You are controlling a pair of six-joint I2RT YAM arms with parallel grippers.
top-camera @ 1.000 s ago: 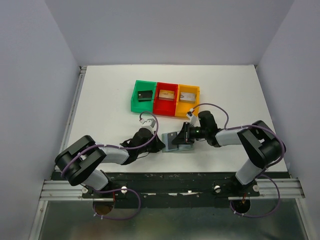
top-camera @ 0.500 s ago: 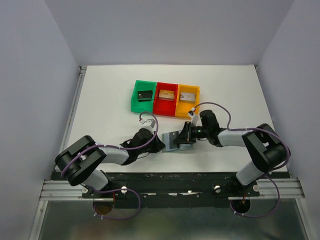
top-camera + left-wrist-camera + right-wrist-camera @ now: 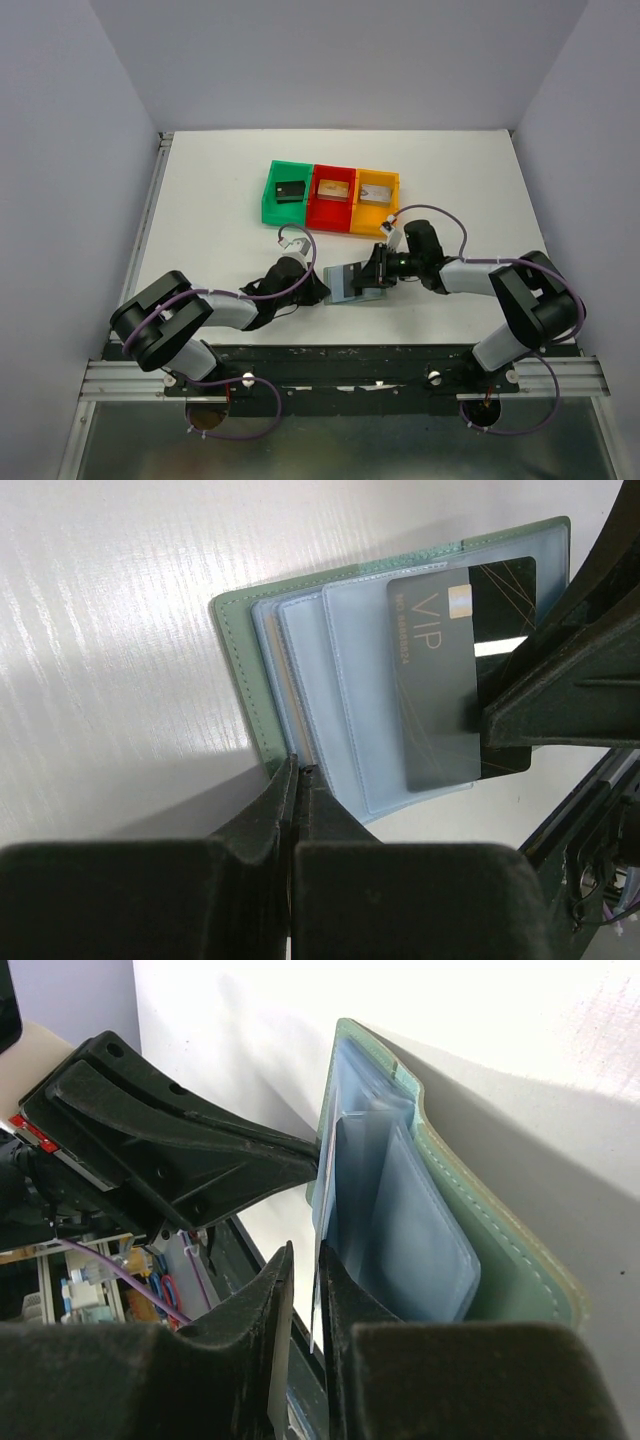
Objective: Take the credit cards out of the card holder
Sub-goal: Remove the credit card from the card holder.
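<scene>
Green bin (image 3: 268, 203), top view: beyond the card holder (image 3: 345, 290), black card (image 3: 291, 190) lying inside.
Red bin (image 3: 330, 219): joined to the green one, tan card (image 3: 334, 186) inside.
Yellow bin (image 3: 372, 223): last of the row, pale card (image 3: 375, 190) inside.
Table (image 3: 220, 200): bare white left and right of the card holder, which lies close to the near edge.
Change from a second ago: right wrist drawn rightward from the card holder; bins and card holder unmoved.
Left gripper (image 3: 298, 775), left wrist view: pressed together on the card holder's (image 3: 240, 650) near edge.
VIP card (image 3: 435, 690): dark grey, partly out of a pale blue pocket, black finger over its end.
Right gripper (image 3: 308, 1280), right wrist view: slightly open around the VIP card (image 3: 318, 1260) edge-on, just beside the card holder's (image 3: 510, 1270) open pockets.
</scene>
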